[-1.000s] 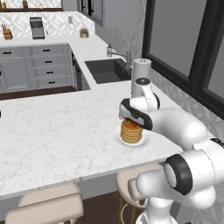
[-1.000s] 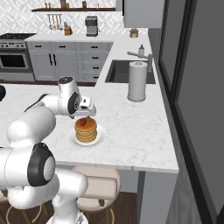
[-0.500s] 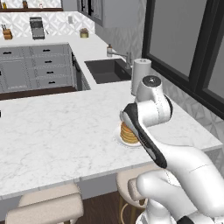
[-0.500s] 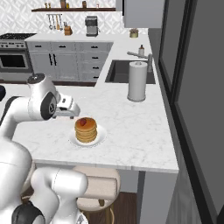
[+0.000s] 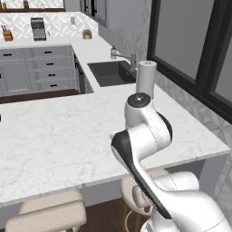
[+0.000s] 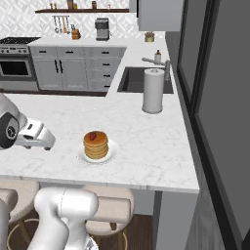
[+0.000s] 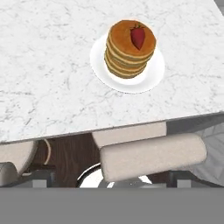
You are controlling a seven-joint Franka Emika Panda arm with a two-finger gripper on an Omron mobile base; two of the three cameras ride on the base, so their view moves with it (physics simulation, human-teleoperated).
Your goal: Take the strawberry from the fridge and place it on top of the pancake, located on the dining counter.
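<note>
Strawberry: you see the strawberry (image 7: 137,36) lying on top of the pancake (image 7: 130,48) stack, free of the robot; it shows as a red dot on the stack (image 6: 93,136) in the right base view.
Pancake: it sits on a white plate (image 7: 148,79), near the front edge of the dining counter (image 6: 146,146).
Gripper: you cannot tell whether its fingers are apart or closed; it sits at the left edge of the right base view (image 6: 41,139), well apart from the plate.
Nearby: stools (image 7: 153,155) below the edge; a paper towel roll (image 6: 153,91) by the sink (image 6: 141,80).
</note>
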